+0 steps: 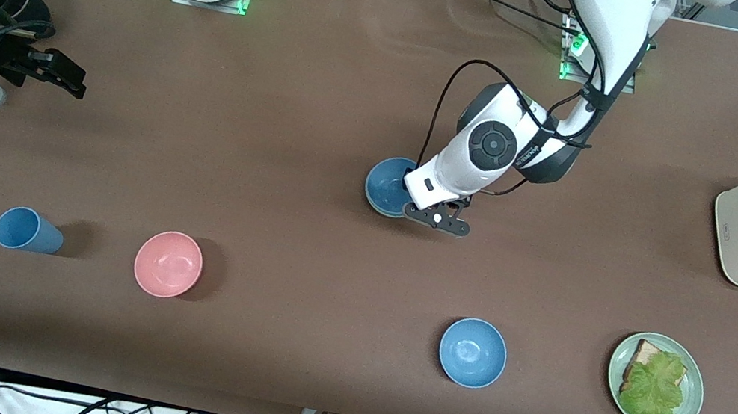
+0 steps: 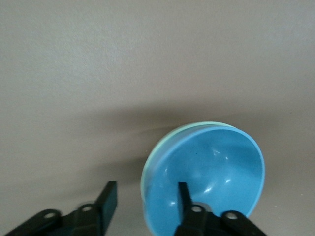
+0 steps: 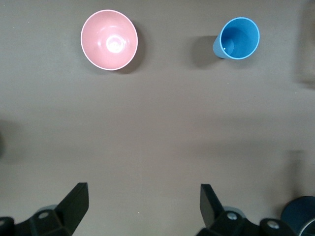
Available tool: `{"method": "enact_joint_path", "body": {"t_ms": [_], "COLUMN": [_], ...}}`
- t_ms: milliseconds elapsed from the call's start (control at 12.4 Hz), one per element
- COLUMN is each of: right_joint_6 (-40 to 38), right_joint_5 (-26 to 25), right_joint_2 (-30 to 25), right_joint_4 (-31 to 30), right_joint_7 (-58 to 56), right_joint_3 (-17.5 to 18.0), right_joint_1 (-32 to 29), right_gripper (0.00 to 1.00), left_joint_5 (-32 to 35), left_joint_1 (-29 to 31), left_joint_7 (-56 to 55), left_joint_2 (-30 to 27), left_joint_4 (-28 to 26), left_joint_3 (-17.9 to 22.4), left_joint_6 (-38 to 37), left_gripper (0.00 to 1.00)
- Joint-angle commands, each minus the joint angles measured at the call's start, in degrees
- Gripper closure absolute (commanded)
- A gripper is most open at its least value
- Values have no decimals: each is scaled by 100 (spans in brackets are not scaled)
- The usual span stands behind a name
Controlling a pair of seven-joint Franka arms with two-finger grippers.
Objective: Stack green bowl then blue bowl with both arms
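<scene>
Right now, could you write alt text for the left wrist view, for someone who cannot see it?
A blue bowl sits nested inside a pale green bowl, whose rim shows around its edge, on a brown table. The left end effector is open, both black fingers above and clear of the stack, one overlapping the blue bowl in the view.
</scene>
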Motion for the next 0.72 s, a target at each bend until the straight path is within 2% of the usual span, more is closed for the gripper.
{"method": "enact_joint_path", "body": {"t_ms": [0, 241, 483, 644], "right_joint_6": [-123, -123, -123, -123], "right_joint_5": [111, 111, 111, 111], "right_joint_2": [30, 30, 38, 30], "right_joint_4": [104, 104, 104, 104], "right_joint_7": [9, 9, 9, 0], "right_joint_3": [17, 17, 17, 17], "right_joint_1": [-64, -64, -64, -56], "right_gripper": [0, 0, 0, 0], "left_joint_5": [47, 135, 661, 724], "left_joint_1": [157, 754, 1570, 2080], "left_joint_7": [-95, -51, -33, -33], "left_joint_2": [-442, -889, -1540, -1760], "left_joint_4": [299, 942, 986, 1170], "left_joint_3": [230, 266, 240, 231], "left_joint_6": [-679, -1760, -2148, -2692], "left_gripper": [0, 0, 0, 0]}}
